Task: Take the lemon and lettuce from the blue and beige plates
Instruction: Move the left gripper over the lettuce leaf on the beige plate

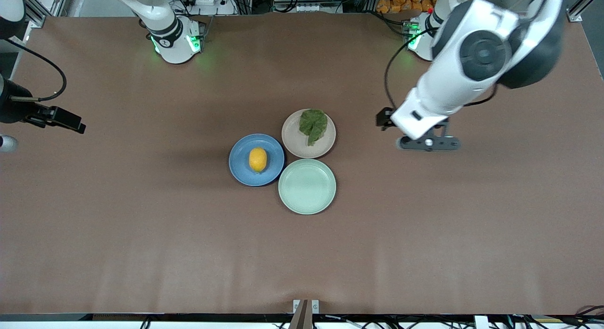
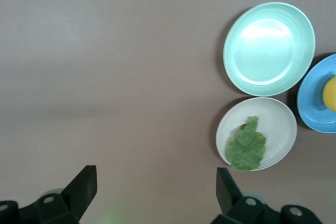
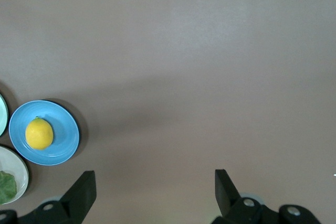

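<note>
The yellow-orange lemon [image 1: 257,159] lies in the middle of the blue plate [image 1: 240,149]. The dark green lettuce [image 1: 313,124] leaf rests on the beige plate [image 1: 295,145], which touches the blue one. My left gripper [image 1: 428,143] hangs open and empty over bare table, beside the beige plate toward the left arm's end. Its wrist view shows the lettuce [image 2: 245,147] and the lemon [image 2: 331,94] off to one side. My right gripper [image 3: 155,179] is open and empty over bare table toward the right arm's end, well away from the lemon [image 3: 39,133].
An empty mint-green plate [image 1: 307,186] sits nearer the front camera, touching the blue and beige plates. The brown table [image 1: 141,225] spreads wide around the three plates. The arm bases [image 1: 177,41] stand along the table's edge farthest from the camera.
</note>
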Robot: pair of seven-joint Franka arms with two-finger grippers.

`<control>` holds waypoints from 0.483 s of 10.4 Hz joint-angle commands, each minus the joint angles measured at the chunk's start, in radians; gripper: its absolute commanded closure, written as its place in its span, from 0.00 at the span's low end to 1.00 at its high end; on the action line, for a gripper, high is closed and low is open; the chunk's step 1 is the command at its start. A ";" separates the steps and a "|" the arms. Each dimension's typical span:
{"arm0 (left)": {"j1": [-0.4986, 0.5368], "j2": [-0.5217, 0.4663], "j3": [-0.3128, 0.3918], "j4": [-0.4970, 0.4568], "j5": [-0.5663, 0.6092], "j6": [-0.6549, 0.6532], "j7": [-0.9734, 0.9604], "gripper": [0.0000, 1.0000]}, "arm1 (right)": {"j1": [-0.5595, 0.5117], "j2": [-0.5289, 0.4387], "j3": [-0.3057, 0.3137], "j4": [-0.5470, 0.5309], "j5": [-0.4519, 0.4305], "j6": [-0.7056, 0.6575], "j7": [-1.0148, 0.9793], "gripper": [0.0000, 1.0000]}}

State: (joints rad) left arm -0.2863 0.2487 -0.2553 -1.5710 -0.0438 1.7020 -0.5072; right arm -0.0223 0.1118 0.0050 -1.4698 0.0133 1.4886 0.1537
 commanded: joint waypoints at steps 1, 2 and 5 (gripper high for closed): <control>-0.094 0.052 0.005 -0.015 0.025 0.042 -0.094 0.00 | 0.012 0.017 0.001 0.019 -0.003 -0.019 0.012 0.00; -0.117 0.064 0.005 -0.035 0.028 0.069 -0.096 0.00 | 0.019 0.028 0.003 0.005 0.002 -0.022 0.023 0.00; -0.210 0.150 0.005 -0.055 0.028 0.155 -0.169 0.00 | 0.065 0.087 0.003 -0.014 0.011 -0.013 0.024 0.00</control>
State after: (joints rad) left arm -0.4519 0.3671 -0.2554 -1.6194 -0.0364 1.8121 -0.6244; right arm 0.0174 0.1636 0.0092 -1.4889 0.0158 1.4741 0.1572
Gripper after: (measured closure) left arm 0.000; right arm 0.000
